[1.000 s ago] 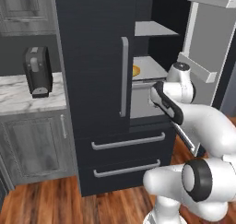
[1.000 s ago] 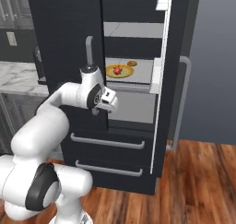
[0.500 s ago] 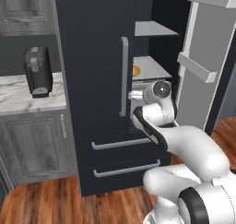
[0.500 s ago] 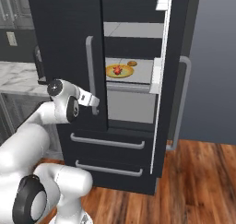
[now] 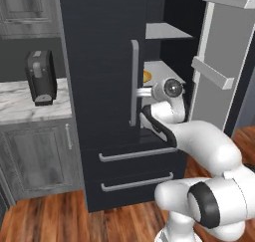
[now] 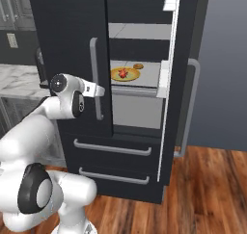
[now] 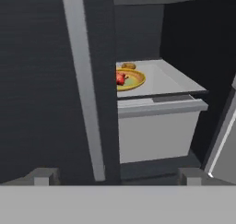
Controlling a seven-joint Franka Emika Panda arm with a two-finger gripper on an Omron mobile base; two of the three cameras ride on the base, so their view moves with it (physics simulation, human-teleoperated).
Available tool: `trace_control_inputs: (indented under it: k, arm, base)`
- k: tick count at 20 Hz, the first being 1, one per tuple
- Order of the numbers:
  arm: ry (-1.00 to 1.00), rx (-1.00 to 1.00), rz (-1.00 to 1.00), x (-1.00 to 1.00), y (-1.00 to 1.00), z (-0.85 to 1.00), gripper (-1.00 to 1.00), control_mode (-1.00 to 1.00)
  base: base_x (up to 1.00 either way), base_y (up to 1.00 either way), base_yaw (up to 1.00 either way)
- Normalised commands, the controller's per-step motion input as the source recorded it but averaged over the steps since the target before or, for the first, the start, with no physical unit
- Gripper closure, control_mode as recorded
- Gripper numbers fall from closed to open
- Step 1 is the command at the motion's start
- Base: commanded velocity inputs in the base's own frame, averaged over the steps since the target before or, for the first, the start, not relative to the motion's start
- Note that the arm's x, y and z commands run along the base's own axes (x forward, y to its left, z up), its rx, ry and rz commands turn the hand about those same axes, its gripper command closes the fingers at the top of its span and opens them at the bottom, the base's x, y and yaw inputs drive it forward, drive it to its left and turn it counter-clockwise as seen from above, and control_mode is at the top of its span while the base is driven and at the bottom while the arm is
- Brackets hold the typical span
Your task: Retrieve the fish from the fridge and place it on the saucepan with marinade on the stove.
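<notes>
My gripper is spread wide with nothing between its fingers, held up close in front of the fridge. Nearest me is the shut left door's long grey handle, running up just left of my centre line. Right of that door edge the fridge stands open, and a pale bin front sits just ahead and slightly to my right. Above it, farther in on the light grey shelf, the fish lies on a yellow-rimmed plate. A tiny brown round item sits just behind the plate.
</notes>
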Motion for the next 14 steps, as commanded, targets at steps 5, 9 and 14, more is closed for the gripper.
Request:
trace_control_inputs:
  k: [5,9,14]
  arm:
    - [0.01,0.0,0.0,0.24,0.5,0.43,-1.0,-1.0]
    - [0.04,0.0,0.0,0.33,0.04,0.12,-1.0,-1.0]
    - [0.01,0.02,0.0,0.12,-0.14,0.0,-1.0,-1.0]
  base:
    - [0.0,0.0,0.0]
    - [0.0,0.0,0.0]
    - [0.0,0.0,0.0]
